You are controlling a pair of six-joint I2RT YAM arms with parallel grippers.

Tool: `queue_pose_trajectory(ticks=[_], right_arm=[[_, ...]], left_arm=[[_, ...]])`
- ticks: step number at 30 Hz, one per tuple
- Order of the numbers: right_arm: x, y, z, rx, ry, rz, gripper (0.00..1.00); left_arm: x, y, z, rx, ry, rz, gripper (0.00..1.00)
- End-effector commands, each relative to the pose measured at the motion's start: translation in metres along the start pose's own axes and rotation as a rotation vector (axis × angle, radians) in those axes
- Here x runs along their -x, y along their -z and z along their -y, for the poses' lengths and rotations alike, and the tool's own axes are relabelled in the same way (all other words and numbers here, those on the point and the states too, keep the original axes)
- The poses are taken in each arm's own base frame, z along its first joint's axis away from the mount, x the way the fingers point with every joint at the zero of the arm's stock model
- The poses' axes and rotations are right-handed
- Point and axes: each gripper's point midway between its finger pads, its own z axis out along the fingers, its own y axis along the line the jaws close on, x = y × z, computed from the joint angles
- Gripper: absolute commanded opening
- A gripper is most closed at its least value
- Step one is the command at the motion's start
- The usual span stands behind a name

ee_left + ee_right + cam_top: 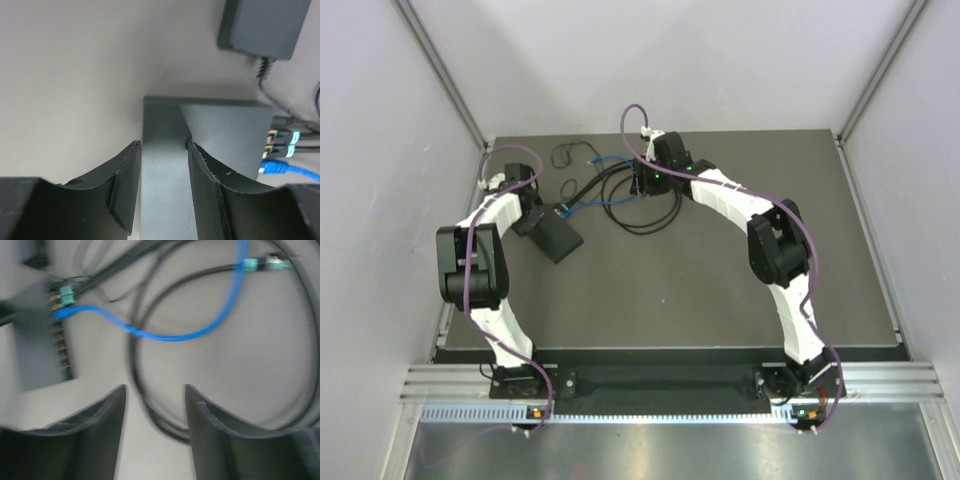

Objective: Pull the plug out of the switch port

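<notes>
The left end effector (164,145) is about half closed. It has one finger (125,195) by the left edge of the flat black box (225,130), and the other finger is over its top. The box sits on the left side of the dark counter (720,300). The switch ports (62,352) are in a row along the far edge of the box. A blue plug (274,167) is in one port, and two plugs with green bands (282,137) are in the ports next to it. A smaller black block (265,25) lies just past the box. Farther back, the right end effector (155,387) hangs over loops of black cable (150,405) and a blue cable (175,335). Its fingers are apart and hold nothing. That view is blurry.
</notes>
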Motion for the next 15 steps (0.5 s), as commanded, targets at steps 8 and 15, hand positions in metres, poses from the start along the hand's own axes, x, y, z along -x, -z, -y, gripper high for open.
queue_pose_trajectory(ticks=[8, 15], right_arm=[[-0.012, -0.033, 0.063, -0.301, -0.106, -0.031, 0.14], [-0.040, -0.029, 0.051, -0.251, -0.090, -0.097, 0.02]], left_arm=[[-0.008, 0.023, 0.002, -0.091, 0.034, -0.001, 0.48], [-0.010, 0.023, 0.012, -0.138, 0.033, -0.022, 0.48]])
